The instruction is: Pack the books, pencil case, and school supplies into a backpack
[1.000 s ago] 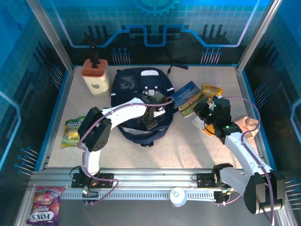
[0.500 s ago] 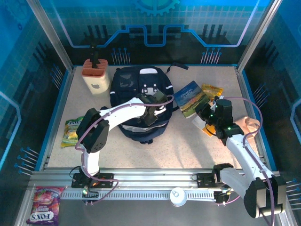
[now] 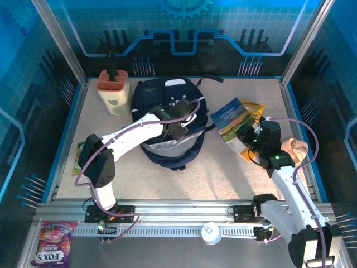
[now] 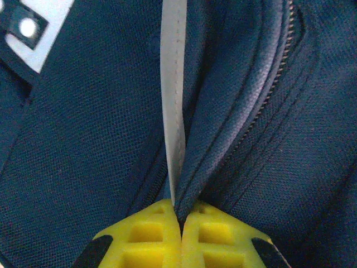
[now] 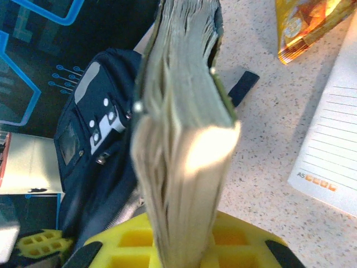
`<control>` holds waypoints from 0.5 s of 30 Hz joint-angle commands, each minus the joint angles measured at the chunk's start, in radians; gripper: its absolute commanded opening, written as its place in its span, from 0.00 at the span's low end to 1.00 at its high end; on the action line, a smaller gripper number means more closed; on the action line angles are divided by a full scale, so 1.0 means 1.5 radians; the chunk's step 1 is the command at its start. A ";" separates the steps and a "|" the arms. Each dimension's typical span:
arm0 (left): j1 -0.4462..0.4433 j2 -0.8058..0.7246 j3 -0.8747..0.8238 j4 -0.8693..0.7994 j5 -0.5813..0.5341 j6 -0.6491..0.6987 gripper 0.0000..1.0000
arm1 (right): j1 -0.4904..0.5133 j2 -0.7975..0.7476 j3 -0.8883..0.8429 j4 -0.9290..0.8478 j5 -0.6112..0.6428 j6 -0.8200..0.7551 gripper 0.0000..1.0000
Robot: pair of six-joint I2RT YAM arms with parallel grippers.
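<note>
On the table (image 3: 111, 167), navy white-patched backpack (image 3: 152, 99)

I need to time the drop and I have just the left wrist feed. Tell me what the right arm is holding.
Observer: The right gripper is shut on a book, clamped between its fingers, with the blue-green landscape cover facing up.
Operator: Give me its position against the backpack.
Observer: In the top view the book is off the right side of the backpack, above the table, not over the bag.
Operator: List what lies on the table near it.
Observer: A lined notepad and a yellow-orange snack packet lie by the right arm.
</note>
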 commanded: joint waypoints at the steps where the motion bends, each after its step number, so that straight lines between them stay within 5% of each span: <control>1: 0.000 -0.049 0.038 0.094 -0.003 -0.072 0.00 | -0.011 -0.025 0.036 -0.031 0.002 -0.011 0.04; 7: 0.000 -0.039 0.084 0.135 0.011 -0.121 0.00 | -0.005 -0.039 0.020 -0.038 -0.088 0.061 0.04; 15: 0.000 -0.019 0.140 0.144 0.067 -0.140 0.00 | 0.069 -0.020 -0.016 0.109 -0.147 0.179 0.05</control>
